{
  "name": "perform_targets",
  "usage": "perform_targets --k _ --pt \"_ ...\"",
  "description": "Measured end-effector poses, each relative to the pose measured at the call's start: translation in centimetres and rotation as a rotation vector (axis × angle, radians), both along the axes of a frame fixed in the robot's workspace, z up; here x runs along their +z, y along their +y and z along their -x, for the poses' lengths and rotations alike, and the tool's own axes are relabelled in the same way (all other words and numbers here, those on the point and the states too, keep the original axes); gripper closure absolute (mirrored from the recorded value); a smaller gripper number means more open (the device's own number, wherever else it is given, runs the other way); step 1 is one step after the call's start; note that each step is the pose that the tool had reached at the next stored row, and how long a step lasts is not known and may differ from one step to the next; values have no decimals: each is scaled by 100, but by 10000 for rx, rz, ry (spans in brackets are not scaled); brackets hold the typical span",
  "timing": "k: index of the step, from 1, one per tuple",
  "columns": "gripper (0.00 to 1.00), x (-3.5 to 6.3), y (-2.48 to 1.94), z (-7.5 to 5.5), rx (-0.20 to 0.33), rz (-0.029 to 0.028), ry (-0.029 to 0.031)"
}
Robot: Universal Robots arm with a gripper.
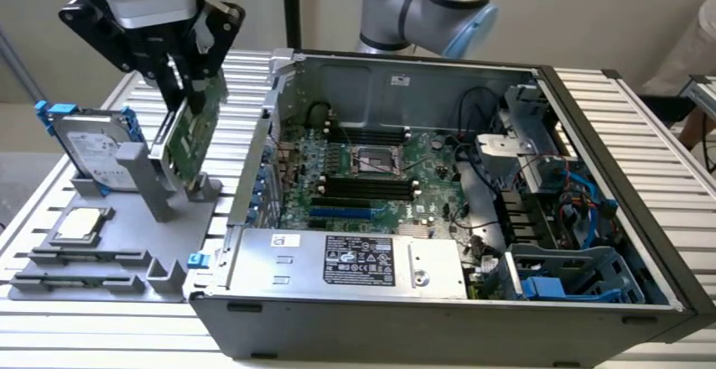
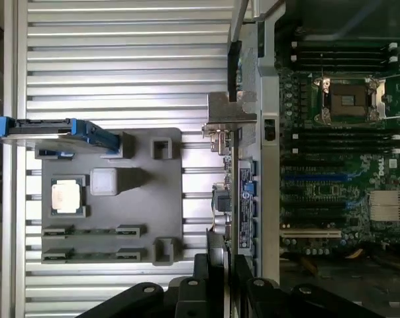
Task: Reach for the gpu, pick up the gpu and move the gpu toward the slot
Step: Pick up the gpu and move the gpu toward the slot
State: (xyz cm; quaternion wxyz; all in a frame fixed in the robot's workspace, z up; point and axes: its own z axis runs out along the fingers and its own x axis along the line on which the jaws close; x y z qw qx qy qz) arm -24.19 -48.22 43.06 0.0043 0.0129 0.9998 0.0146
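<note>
Clamped on the top edge of the gpu at upper left of the exterior view, gripper holding it upright, edge-on, beside the case for slotting.

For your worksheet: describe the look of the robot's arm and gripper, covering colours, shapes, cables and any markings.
The arm is made of rounded silver-grey tubes with a light blue cap at the joint. A black cable runs along it near the top of the exterior view. At the wrist sits a boxy white and grey block in black angular brackets. Below it, the gripper has slim dark fingers; the wrist view shows the fingers as glossy black. No markings can be read.
</note>
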Motion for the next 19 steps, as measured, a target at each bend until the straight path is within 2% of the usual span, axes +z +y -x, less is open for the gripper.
perform_targets --k 4,10,14,19 --pt "74 63 0 -183 0 -97 10" --pt "74 68 0 -454 0 -189 11" --pt "74 68 0 -636 0 -224 11" --pt "74 68 0 -862 0 -235 11"
